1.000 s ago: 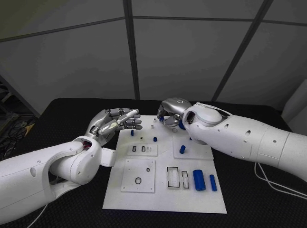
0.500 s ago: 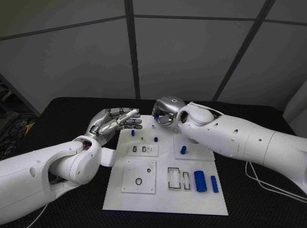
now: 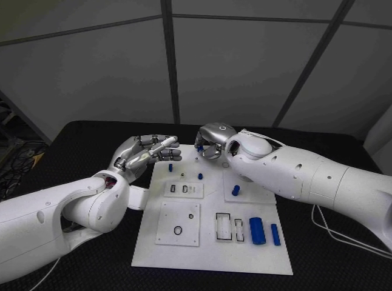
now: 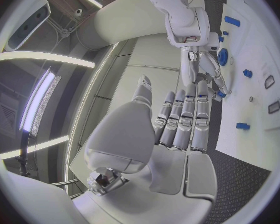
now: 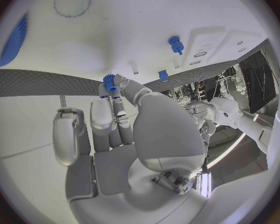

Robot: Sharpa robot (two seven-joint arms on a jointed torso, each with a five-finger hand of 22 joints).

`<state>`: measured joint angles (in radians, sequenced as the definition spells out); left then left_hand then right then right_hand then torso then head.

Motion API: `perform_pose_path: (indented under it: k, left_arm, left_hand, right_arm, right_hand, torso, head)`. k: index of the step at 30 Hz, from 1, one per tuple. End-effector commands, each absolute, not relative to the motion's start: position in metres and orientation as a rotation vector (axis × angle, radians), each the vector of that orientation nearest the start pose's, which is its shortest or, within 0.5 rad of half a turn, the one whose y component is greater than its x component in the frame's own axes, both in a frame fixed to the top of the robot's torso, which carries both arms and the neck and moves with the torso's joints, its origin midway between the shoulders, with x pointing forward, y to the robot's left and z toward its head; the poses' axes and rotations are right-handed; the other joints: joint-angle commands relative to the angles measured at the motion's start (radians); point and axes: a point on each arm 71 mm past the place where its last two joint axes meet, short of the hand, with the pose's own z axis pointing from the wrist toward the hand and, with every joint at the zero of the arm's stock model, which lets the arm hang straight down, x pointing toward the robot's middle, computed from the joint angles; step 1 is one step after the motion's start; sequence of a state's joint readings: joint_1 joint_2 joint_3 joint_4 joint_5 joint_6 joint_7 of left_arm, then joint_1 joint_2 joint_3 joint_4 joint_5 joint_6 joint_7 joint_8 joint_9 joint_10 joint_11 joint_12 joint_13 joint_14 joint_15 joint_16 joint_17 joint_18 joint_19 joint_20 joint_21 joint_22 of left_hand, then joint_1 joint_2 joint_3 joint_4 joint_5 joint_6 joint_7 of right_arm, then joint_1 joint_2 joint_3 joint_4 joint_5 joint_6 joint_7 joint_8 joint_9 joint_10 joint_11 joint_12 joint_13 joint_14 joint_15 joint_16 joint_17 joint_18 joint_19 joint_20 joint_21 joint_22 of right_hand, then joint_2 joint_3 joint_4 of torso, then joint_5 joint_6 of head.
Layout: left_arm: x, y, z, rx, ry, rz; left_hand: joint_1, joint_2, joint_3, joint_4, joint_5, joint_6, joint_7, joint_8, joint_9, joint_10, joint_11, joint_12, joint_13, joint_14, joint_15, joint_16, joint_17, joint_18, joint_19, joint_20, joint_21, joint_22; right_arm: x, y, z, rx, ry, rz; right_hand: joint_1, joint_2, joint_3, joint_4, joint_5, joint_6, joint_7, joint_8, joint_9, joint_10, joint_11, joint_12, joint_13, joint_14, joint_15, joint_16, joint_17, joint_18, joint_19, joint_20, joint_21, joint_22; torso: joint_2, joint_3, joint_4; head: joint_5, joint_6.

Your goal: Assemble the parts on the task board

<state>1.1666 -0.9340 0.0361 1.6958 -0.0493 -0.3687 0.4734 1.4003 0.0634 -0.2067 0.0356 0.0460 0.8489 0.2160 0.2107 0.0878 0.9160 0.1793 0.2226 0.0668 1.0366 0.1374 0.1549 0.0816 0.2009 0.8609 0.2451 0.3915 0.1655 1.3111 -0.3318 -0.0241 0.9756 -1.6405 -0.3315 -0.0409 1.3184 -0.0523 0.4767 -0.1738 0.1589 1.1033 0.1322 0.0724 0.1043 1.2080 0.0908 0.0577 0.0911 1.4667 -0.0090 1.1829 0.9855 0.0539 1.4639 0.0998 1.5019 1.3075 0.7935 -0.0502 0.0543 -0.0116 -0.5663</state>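
White task board flat on black surface, blue parts lying near its right edge. Right hand over board's far end, fingers pinching small blue gear. Left hand raised beside board's far left corner, fingers straight, grasping nothing.

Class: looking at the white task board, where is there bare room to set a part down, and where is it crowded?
The task board's near strip, below the two lying blue cylinders, is bare. So is its far right corner, beyond the standing blue peg. The far edge is crowded: the left hand, the right hand and small pegs gather there.
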Motion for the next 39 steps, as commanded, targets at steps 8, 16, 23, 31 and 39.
perform_pose_path:
  k: [8,16,23,31,39]
  left_arm:
    - [0.461,0.205,-0.142,-1.003,1.306,-1.661]
    - [0.461,0.205,-0.142,-1.003,1.308,-1.662]
    - [0.461,0.205,-0.141,-1.002,1.307,-1.662]
    - [0.461,0.208,-0.141,-1.002,1.306,-1.657]
    - [0.461,0.213,-0.141,-1.005,1.303,-1.647]
  left_hand:
    - [-0.003,0.007,-0.005,-0.001,0.006,0.0,0.012,-0.004,-0.002,0.004,0.003,-0.006,-0.001,0.003,0.003,-0.006,-0.002,-0.021,0.005,-0.002,0.006,-0.002]
    - [-0.003,0.008,-0.005,-0.002,0.006,0.001,0.012,-0.004,-0.002,0.004,0.003,-0.006,-0.001,0.002,0.003,-0.007,-0.002,-0.021,0.004,-0.002,0.005,-0.002]
    - [-0.003,0.009,-0.005,-0.002,0.006,0.001,0.012,-0.005,-0.002,0.004,0.003,-0.006,-0.001,0.002,0.003,-0.007,-0.002,-0.021,0.004,-0.002,0.005,-0.002]
    - [-0.003,0.009,-0.005,-0.002,0.006,0.001,0.012,-0.005,-0.002,0.004,0.003,-0.006,-0.001,0.002,0.003,-0.007,-0.002,-0.021,0.004,-0.002,0.005,-0.002]
    - [-0.003,0.01,-0.005,-0.002,0.006,0.001,0.012,-0.005,-0.002,0.004,0.003,-0.007,-0.001,0.002,0.003,-0.008,-0.002,-0.021,0.004,-0.002,0.005,-0.003]
  right_arm:
    - [0.58,-0.079,-0.137,-0.391,1.457,0.535]
    - [0.582,-0.079,-0.137,-0.381,1.447,0.551]
    - [0.581,-0.079,-0.136,-0.372,1.447,0.564]
    - [0.572,-0.096,-0.132,-0.346,1.419,0.586]
    - [0.554,-0.151,-0.114,-0.18,1.429,0.633]
  right_hand:
    - [-0.005,-0.011,0.012,0.003,0.005,-0.004,0.008,-0.007,0.001,0.007,-0.014,0.001,-0.003,0.007,-0.001,0.0,-0.008,-0.018,0.002,0.0,0.0,0.087]
    - [-0.027,-0.065,0.016,0.009,-0.011,-0.084,0.042,-0.011,-0.017,-0.178,0.028,0.001,-0.03,-0.022,0.035,-0.066,-0.104,0.01,-0.085,0.031,-0.061,-0.051]
    - [-0.007,-0.08,-0.049,0.035,-0.015,-0.128,0.06,-0.01,-0.031,-0.29,0.048,0.003,-0.028,-0.029,0.05,-0.091,-0.148,0.022,-0.115,0.05,-0.09,-0.105]
    - [0.004,-0.075,-0.065,0.051,-0.005,-0.126,0.057,-0.008,-0.032,-0.262,0.043,0.012,-0.024,-0.027,0.047,-0.088,-0.149,0.023,-0.116,0.049,-0.095,-0.113]
    - [-0.033,-0.075,-0.074,0.102,-0.015,-0.109,0.033,-0.007,-0.03,-0.084,0.009,0.074,0.003,-0.01,0.024,-0.044,-0.099,0.01,-0.072,0.03,-0.066,-0.046]
  torso:
    - [0.001,-0.0006,-0.001]
    - [0.001,-0.0012,-0.0018]
    - [0.001,-0.0016,-0.0018]
    - [0.001,0.0009,-0.0049]
    - [-0.004,0.008,-0.0199]
  head:
    - [0.004,-0.002]
    - [0.004,-0.002]
    - [0.004,-0.004]
    - [0.005,-0.001]
    - [0.007,0.008]
